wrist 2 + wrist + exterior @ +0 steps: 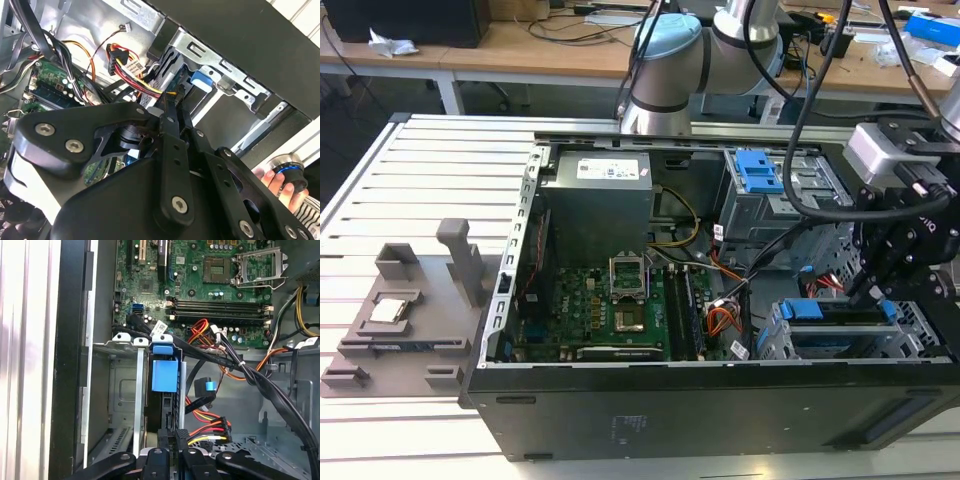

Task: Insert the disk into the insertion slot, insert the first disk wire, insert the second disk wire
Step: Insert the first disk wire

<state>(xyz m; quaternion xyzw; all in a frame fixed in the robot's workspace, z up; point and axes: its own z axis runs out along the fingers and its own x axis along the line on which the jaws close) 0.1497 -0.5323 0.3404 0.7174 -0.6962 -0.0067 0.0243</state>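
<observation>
- A grey fixture tray (400,320) lies on the slatted table (380,200) near its edge on the exterior view's left. It sits outside the computer case (670,420), so it is out of the arm's way.
- The motherboard (610,310) fills the case floor from its left wall to the middle. Its bundled cables run toward the drive corner, which gives them the slack to reach a drive there.
- The taller cage with the blue latch (760,170) stands against the case's far wall and plays no part here.
- The disk (164,375) sits inside the insertion slot (125,390), in the case's corner on the exterior view's right by its near wall. Its blue bracket is about level with the cage lip, so it looks fully home, with its connector end facing the cables.
- The gripper (172,437) hangs just behind that end. Its fingers are pressed together, apparently pinching the black plug of the first disk wire (205,432), the red, yellow and black bundle. I judge it is lined up with the disk's back edge so the plug can go straight in.
- The second disk wire (206,388), with a blue plug, hangs free just beside the disk and is not connected.
- In the second wrist view, a person's hand (280,182) rests by a round knob outside the case.
</observation>
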